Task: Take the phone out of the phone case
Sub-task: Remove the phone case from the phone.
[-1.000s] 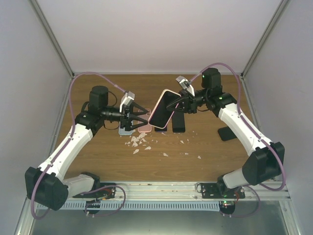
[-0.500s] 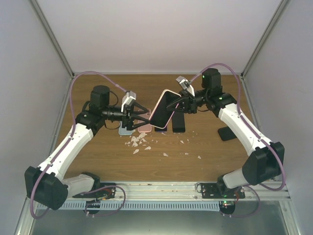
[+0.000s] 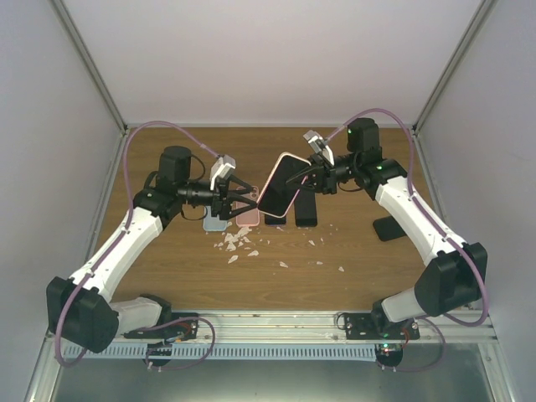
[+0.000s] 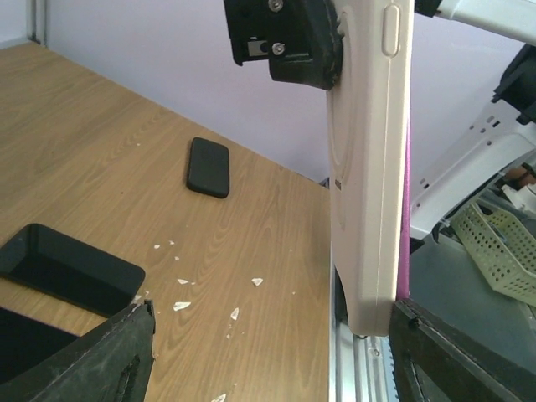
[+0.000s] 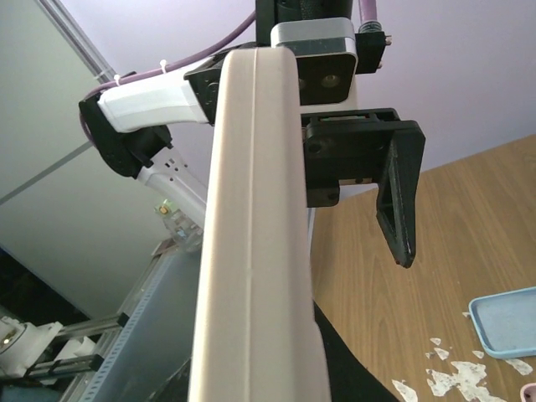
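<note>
from above, the right gripper (image 3: pixel 308 178) is clamped on the right end of the phone case (image 3: pixel 280 186), holding it raised off the table (image 3: pixel 167 276) and tilted so that its free end points at the other arm. the phone (image 3: pixel 285 177) sits inside the case, dark screen showing, not yet out. the left gripper (image 3: pixel 244 197) hovers just left of that free end with its jaws spread, seemingly placed to take hold of the case while the right one braces it. under them lie a light blue case (image 3: pixel 215 223), a pink case (image 3: pixel 248 219), a black phone (image 3: pixel 306 209) and white scraps (image 3: pixel 239 243). from the left wrist, the cream case stands upright across the view, pinched at its top, and the left fingers (image 4: pixel 117 356) stand well apart on either side of its lower end. whether the right-hand one touches it i cannot tell. from the right wrist, the case's edge fills the middle, and opposite it one finger of the left gripper hangs clear of the case, which suits a grasp not yet made.
</note>
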